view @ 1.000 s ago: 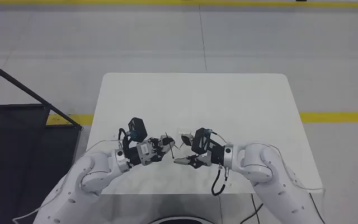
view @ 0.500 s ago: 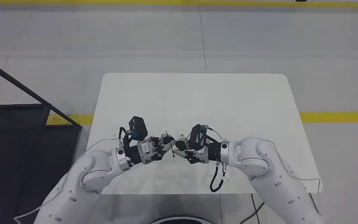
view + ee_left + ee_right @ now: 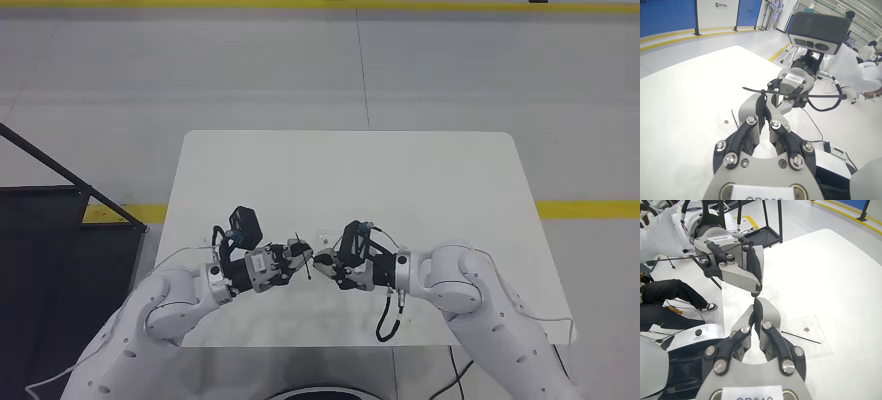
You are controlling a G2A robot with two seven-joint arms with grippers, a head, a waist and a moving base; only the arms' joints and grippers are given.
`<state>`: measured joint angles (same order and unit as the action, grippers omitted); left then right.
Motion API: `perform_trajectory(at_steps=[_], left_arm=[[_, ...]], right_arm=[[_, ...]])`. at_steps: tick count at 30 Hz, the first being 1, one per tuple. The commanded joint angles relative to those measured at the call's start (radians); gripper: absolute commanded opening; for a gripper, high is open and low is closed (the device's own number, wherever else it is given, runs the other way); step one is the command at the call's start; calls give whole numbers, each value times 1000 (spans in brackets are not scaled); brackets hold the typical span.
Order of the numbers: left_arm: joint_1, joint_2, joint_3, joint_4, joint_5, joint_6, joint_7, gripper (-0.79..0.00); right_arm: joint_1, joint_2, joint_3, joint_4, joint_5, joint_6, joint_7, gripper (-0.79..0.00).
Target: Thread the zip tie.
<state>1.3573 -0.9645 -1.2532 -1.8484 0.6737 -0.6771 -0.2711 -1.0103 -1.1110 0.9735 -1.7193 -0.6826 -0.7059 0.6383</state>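
Observation:
A black zip tie [image 3: 819, 96] hangs level over the table, and my left gripper [image 3: 763, 98] is shut on it near one end. In the right wrist view the zip tie [image 3: 677, 257] crosses in front of the left gripper [image 3: 756, 292]. My right gripper [image 3: 755, 301] is shut, its tips meeting the left gripper's tips, and I see nothing between its pads. From above, the left gripper [image 3: 300, 262] and the right gripper [image 3: 320, 266] sit nose to nose.
A second black zip tie [image 3: 800, 337] lies on a clear plastic sheet [image 3: 810, 325] on the white table [image 3: 400, 180], just beyond the grippers. A black cart [image 3: 40, 230] stands to the table's left. The far half of the table is bare.
The right gripper has closed, and its tips now meet the left gripper's. The left arm has barely moved.

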Motion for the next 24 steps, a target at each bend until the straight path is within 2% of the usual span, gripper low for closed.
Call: perform_trajectory(at_steps=[1, 2, 14, 20, 24], left_arm=[[-1, 0, -3, 3, -8, -3, -4, -46], [-1, 0, -4, 5, -12, -4, -6, 0], [20, 2, -33, 26, -52, -32, -16, 0], [41, 9, -84, 71, -159, -90, -13, 0], [47, 17, -108, 108, -304, -156, -59, 0]], right_arm=[[1, 1, 3, 4, 8, 1, -3, -785], [1, 1, 6, 7, 12, 2, -5, -785], [-2, 10, 26, 30, 102, -48, 7, -785], [28, 19, 20, 88, 268, -137, 100, -785], [69, 26, 3, 138, 378, -180, 193, -785]])
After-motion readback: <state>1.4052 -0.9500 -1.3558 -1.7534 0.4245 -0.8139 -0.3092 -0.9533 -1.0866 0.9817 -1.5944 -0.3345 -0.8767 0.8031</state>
